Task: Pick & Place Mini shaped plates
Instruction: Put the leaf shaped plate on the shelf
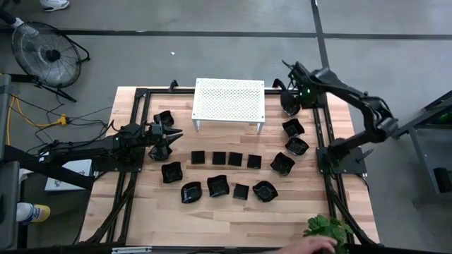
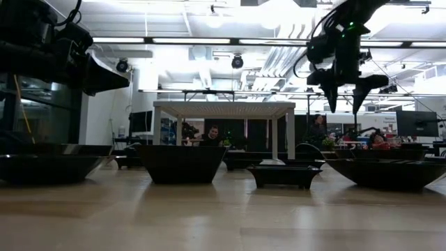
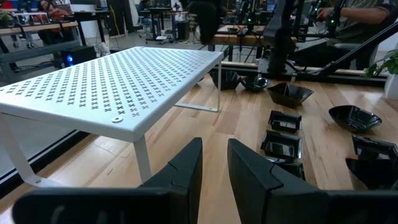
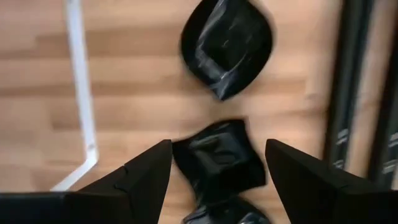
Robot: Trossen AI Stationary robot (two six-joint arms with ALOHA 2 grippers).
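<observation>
Stand [image 1: 228,100] top bare; all plates [image 1: 235,159] on the table [image 1: 212,219]. Right end effector [image 4: 217,168] open above a plate [image 4: 217,162], empty. Left end effector [image 3: 214,168] near-closed, empty. Placing seemingly not begun.

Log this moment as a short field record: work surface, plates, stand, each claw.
surface: wooden table
plates: mini shaped plates, black, scattered in a loose arc in front of and beside the stand
stand: white perforated stand, at the far middle of the table, nothing on top
left claw: left claw, nearly closed, empty, left of the stand
right claw: right claw, open above a plate at the far right corner
</observation>
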